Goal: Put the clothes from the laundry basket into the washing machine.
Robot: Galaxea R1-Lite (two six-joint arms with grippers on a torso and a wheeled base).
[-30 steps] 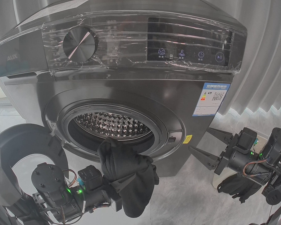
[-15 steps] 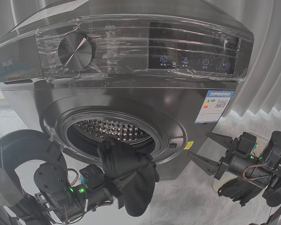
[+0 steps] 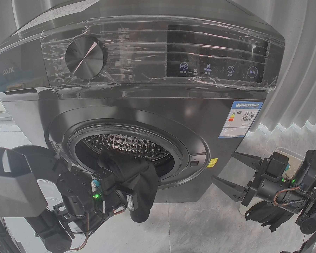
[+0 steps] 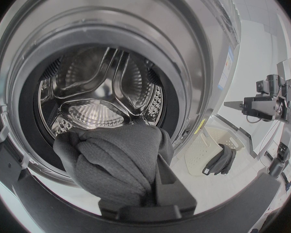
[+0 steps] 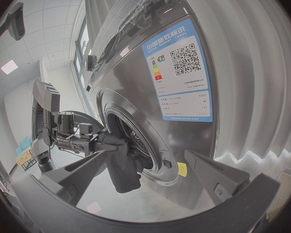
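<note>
Black garment (image 3: 138, 181), bunched and pinched in the left hand (image 3: 129, 180), hangs at the open mouth of the washing machine (image 3: 200, 120).

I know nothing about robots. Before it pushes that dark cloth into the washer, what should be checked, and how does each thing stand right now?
1. Washer door open and clear of the porthole rim: ok.
2. Left tool shut on the dark garment: ok.
3. Garment lined up with the porthole: ok, its top lies at the rim.
4. Garment's loose end clear of the rim: not ok, it hangs down outside, below the porthole.
5. Drum unblocked: ok, no clothes seen inside.
6. Right tool out of the way: ok, open, empty, off to the machine's right.
</note>
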